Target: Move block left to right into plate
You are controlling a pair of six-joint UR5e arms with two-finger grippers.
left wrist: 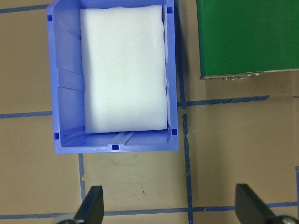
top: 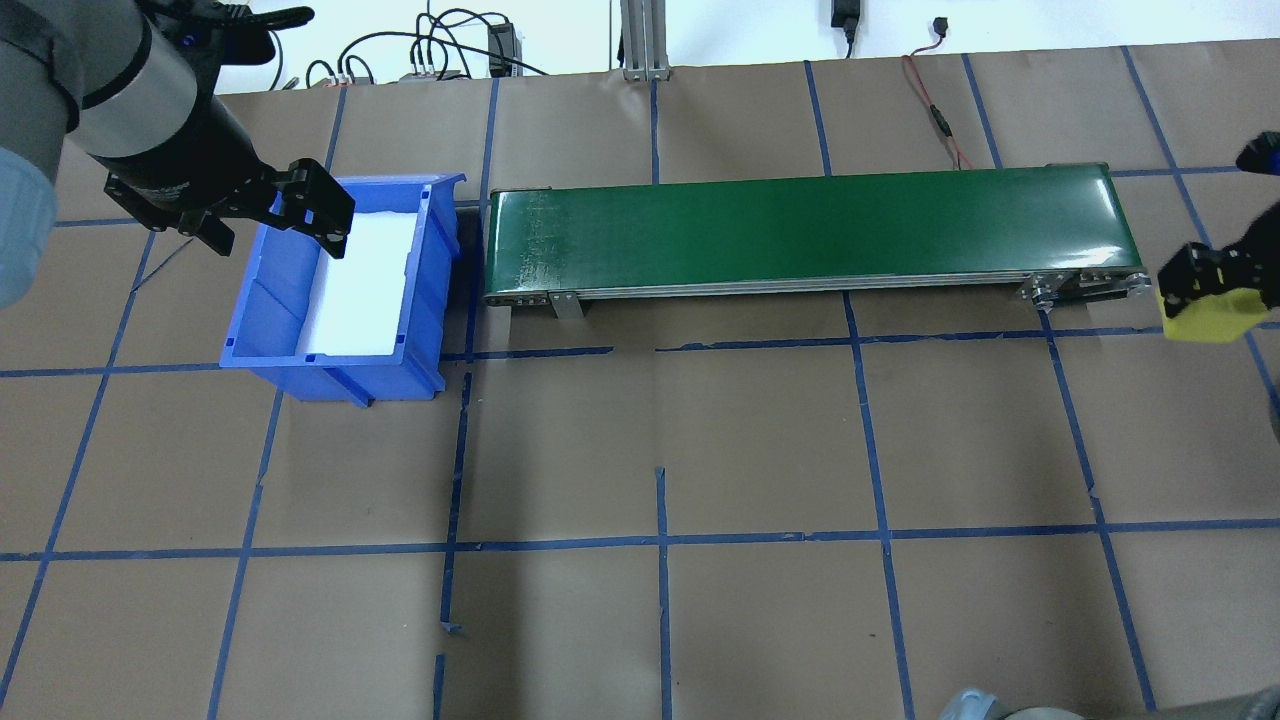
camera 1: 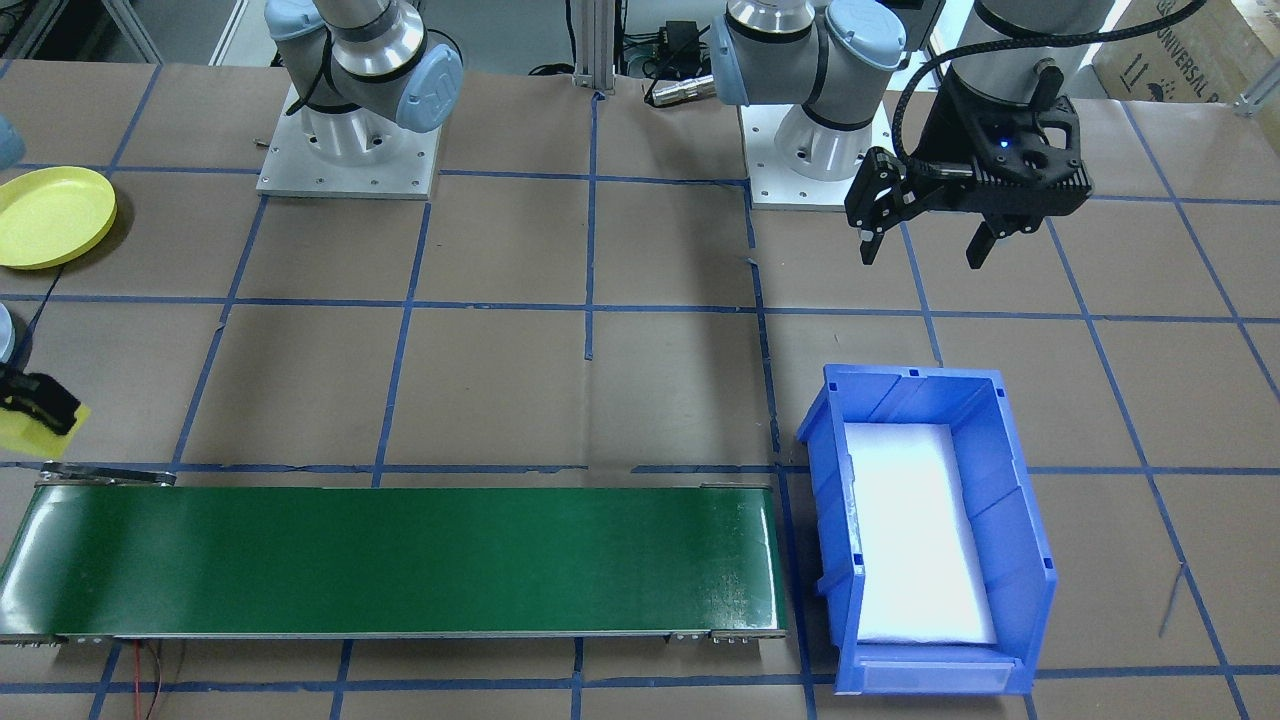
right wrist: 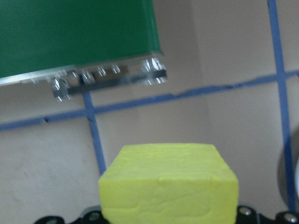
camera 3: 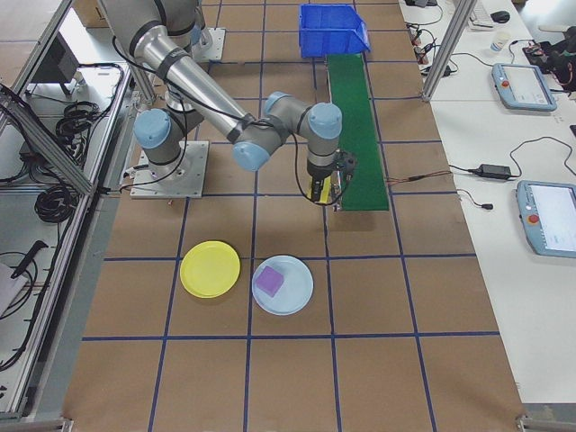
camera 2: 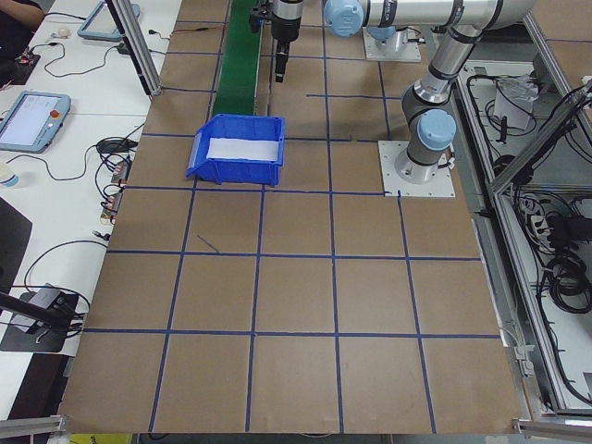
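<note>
Overhead exterior: right gripper point(top: 1215, 300) gripping yellow block point(top: 1212, 318).

I see silver arm tubes, pale blue joint caps. Left gripper point(camera 1: 925, 250) black, braided cable, blue light. Bases on square bolted plates behind the conveyor belt point(camera 1: 400, 560).

Even, bright overhead lighting throughout; shadows on the brown table point(camera 1: 640, 400) are soft and short. The white foam liner point(camera 1: 915, 530) in the blue bin point(camera 1: 1020, 520) is overexposed to glare, and the green conveyor belt point(top: 810, 225) carries a faint sheen. The right wrist view is soft, the yellow block point(right wrist: 168, 184) and background slightly blurred.
</note>
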